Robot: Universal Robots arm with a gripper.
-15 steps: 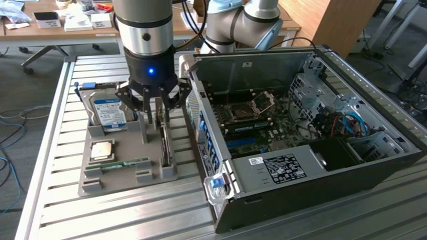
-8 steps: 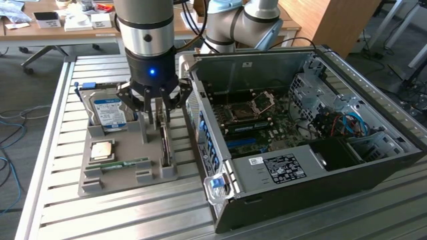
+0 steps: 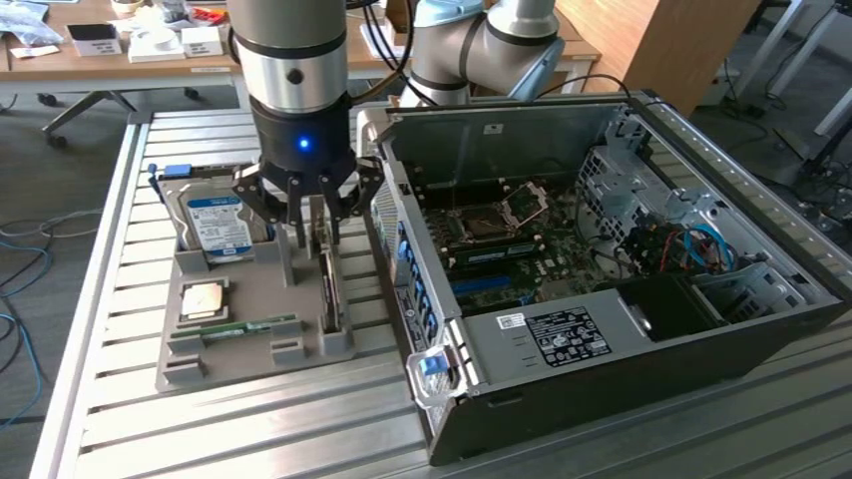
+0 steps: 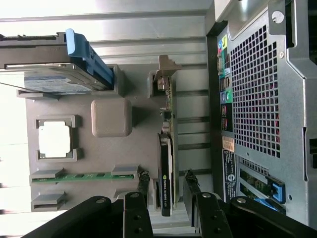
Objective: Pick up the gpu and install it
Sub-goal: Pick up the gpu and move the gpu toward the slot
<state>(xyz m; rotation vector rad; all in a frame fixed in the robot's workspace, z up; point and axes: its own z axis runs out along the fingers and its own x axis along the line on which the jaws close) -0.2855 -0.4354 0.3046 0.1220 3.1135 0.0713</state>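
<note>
Big metal table [image 3: 107,329] w/ long slats fills the lower left of the exterior view. On it, on the exterior view's right, lies the PC case [image 3: 692,329]. Its side is off, so you can see the main board [image 3: 560,264] inside.

The robot arm [image 3: 286,60] comes straight down from the top of the frame, left of center. There's a blue light on its black wrist.

Under the arm, just left of the case, sits a gray tray [image 3: 246,364] w/ slots for parts. At the tray's far end, upper left, a hard drive [image 3: 219,225] w/ a blue & white label stands in its slot.

The gpu [image 3: 329,294] stands on its thin edge in a slot along the tray's right side, the side nearest the case. It's not in the PC yet. The wrist view shows its black face, its green edge & the silver end bracket [image 4: 167,65] at the end far from the claw.

The claw [image 3: 317,244] is right over the gpu. Its two black fingers [image 4: 143,186] are spread, one on each side of the card's black part. A thin gap shows on both sides, so it isn't pinching the card.

In the mid tray lies a small square silver chip [image 3: 203,299]. Lower in the frame, near the tray's front, a thin green RAM stick [image 3: 246,329] lies in its slot.
</note>
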